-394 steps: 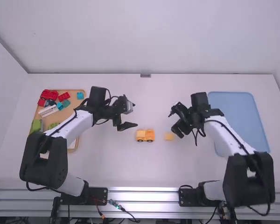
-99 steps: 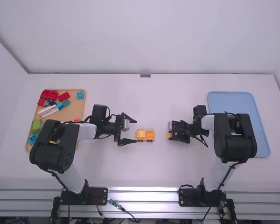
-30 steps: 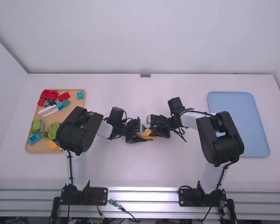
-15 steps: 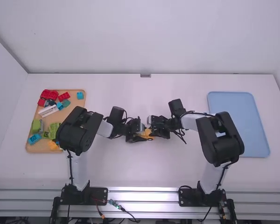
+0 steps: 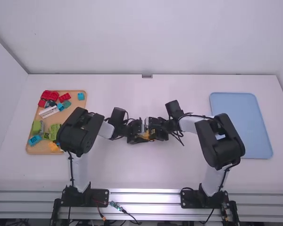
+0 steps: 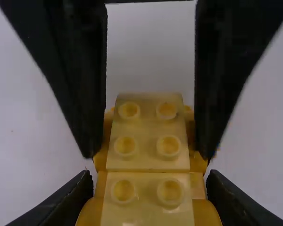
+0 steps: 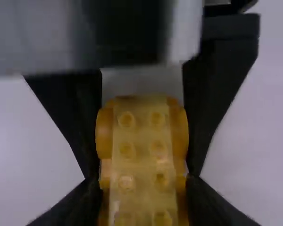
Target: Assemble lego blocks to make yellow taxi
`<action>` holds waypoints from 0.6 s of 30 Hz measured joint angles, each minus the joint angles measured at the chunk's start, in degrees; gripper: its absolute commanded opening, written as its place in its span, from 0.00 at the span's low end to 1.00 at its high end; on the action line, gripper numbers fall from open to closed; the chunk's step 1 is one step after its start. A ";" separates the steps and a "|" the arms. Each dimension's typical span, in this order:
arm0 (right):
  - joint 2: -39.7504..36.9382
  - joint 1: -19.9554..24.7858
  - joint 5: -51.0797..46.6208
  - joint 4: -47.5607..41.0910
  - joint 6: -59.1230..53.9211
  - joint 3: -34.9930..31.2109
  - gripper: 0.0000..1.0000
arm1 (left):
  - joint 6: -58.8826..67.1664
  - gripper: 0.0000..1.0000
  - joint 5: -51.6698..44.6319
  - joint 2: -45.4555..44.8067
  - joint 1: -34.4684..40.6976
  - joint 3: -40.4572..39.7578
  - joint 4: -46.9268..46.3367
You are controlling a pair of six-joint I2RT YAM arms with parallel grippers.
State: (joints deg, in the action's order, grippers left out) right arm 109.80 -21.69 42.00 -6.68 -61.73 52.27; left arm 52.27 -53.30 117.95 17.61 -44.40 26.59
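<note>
In the middle of the table, my left gripper and right gripper meet around the small yellow-orange vehicle. The left wrist view has my left gripper shut on the studded yellow blocks, one finger against each side; the right gripper's dark fingers flank the part farther off. My right gripper is open around the yellow stack in the right wrist view, between the left gripper's fingers. The underside and wheels are mostly hidden.
At the left, a wooden tray holds red, blue, green, white and yellow blocks. A blue tray lies at the right. Both forearms angle in over the table toward the middle.
Since the oldest frames, both grippers have come together and the left has closed on the vehicle. The separate yellow block has left its spot at the right. Lately the right gripper shifted slightly left.
</note>
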 measured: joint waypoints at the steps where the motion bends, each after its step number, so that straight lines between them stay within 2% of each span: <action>1: 0.00 -0.20 -0.15 0.09 -0.22 -0.13 0.70 | 0.00 0.58 0.00 0.00 0.09 0.00 0.02; 4: 0.00 -0.31 -0.44 -0.39 -0.07 -0.28 0.76 | 0.02 0.58 0.00 0.02 0.13 0.00 0.00; 8: -0.33 -0.20 -0.94 -0.61 -0.04 -0.28 0.76 | 0.00 0.58 0.00 0.00 0.13 -0.02 0.00; 12: -4.00 -0.02 -1.16 -2.56 -0.11 -0.39 0.69 | 0.00 0.57 0.00 0.00 0.13 0.00 0.00; 13: -5.03 0.13 -0.94 -2.86 -0.15 -0.42 0.62 | 0.00 0.58 0.00 0.00 0.15 0.00 0.00; 15: -6.97 0.81 -0.20 -3.30 -0.76 -0.42 0.33 | 0.00 0.57 0.00 0.00 0.15 -0.02 0.00; 16: -7.54 1.31 0.35 -3.56 -1.18 -0.42 0.04 | 0.00 0.56 0.00 0.00 0.13 0.00 0.00; 18: -7.61 1.92 1.07 -3.69 -1.46 -0.44 0.00 | 0.00 0.56 0.00 0.00 0.15 0.00 0.00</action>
State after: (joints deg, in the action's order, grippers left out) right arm 102.19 -19.77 43.07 -10.37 -63.20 51.83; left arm 52.27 -53.30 117.95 17.76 -44.40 26.59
